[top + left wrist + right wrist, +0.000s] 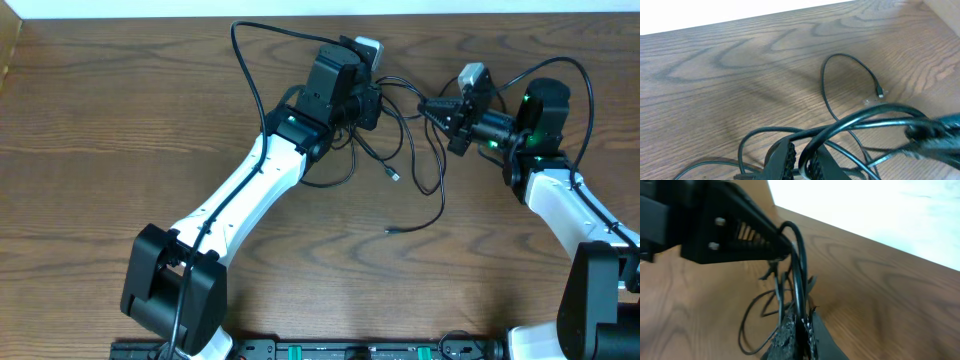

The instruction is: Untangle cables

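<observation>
- I clamp the cables (393, 175) in both my left end effector (368, 100) and right end effector (437, 108).
- They cross in a tangle near the tabletop's (100, 150) far edge; the untangling looks barely begun.

Free room on the tabletop (90, 150): the whole left edge with the far left corner, and the middle of the near edge. Loose cables (393, 175) block the middle by the far edge. The left arm (240, 190) crosses diagonally, and the right arm (565, 195) fills the right edge.
</observation>
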### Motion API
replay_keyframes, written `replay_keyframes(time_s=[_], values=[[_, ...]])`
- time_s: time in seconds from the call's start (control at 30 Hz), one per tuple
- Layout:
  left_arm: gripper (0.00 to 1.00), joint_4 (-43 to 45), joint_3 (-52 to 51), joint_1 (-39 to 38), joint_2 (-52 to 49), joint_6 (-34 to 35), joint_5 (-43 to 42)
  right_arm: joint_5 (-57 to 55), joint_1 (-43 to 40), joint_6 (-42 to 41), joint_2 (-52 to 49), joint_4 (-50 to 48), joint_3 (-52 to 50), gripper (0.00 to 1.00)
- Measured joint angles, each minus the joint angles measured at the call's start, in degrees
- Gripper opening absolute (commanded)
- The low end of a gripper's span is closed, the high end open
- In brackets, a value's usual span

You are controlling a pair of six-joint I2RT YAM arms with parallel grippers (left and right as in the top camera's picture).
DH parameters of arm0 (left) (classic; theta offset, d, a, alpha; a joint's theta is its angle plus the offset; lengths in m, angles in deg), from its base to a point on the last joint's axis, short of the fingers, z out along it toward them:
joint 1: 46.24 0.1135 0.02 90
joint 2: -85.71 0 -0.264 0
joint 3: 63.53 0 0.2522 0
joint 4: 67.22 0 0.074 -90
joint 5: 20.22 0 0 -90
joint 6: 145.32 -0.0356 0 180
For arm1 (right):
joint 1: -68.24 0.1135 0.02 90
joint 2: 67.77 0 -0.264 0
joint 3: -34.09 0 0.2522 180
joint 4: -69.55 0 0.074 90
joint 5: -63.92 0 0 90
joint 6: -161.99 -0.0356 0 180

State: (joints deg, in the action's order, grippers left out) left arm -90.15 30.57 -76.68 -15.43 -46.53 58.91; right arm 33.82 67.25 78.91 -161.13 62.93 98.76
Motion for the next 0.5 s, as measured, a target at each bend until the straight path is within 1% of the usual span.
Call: replay_keyframes(time_s=[0.17, 0.2, 0.23, 0.27, 0.3, 0.37, 0.4, 0.43, 0.5], values=[[0.12, 0.0, 0.0, 0.0, 0.0, 0.0, 0.8, 3.2, 0.0, 0.0, 0.0, 0.0, 0.0, 0.01], [0.14, 0.0, 0.0, 0.0, 0.0, 0.0, 0.8, 3.8, 0.0, 0.0, 0.0, 0.0, 0.0, 0.01], [0.17, 0.1, 0.0, 0.0, 0.0, 0.0, 0.8, 4.3, 0.0, 0.0, 0.0, 0.0, 0.0, 0.01], [0.25, 0.3, 0.0, 0.0, 0.0, -0.1, 1.0, 4.9, 0.0, 0.0, 0.0, 0.0, 0.0, 0.01], [0.29, 0.4, 0.0, 0.0, 0.0, 0.0, 1.0, 5.5, 0.0, 0.0, 0.0, 0.0, 0.0, 0.01], [0.32, 0.8, 0.0, 0.0, 0.0, 0.0, 1.4, 6.6, 0.1, -0.2, 0.0, 0.0, 0.0, 0.01], [0.38, 0.9, 0.0, 0.0, 0.0, 0.0, 1.6, 6.9, 0.3, -0.5, 0.0, 0.0, 0.0, 0.01], [0.41, 1.2, 0.0, 0.0, 0.0, -0.3, 1.8, 7.2, 0.4, -0.6, 0.0, 0.0, 0.0, 0.01], [0.42, 1.8, 0.0, 0.0, 0.0, 0.0, 2.0, 7.6, 0.9, -0.9, 0.0, 0.0, 0.0, 0.01]])
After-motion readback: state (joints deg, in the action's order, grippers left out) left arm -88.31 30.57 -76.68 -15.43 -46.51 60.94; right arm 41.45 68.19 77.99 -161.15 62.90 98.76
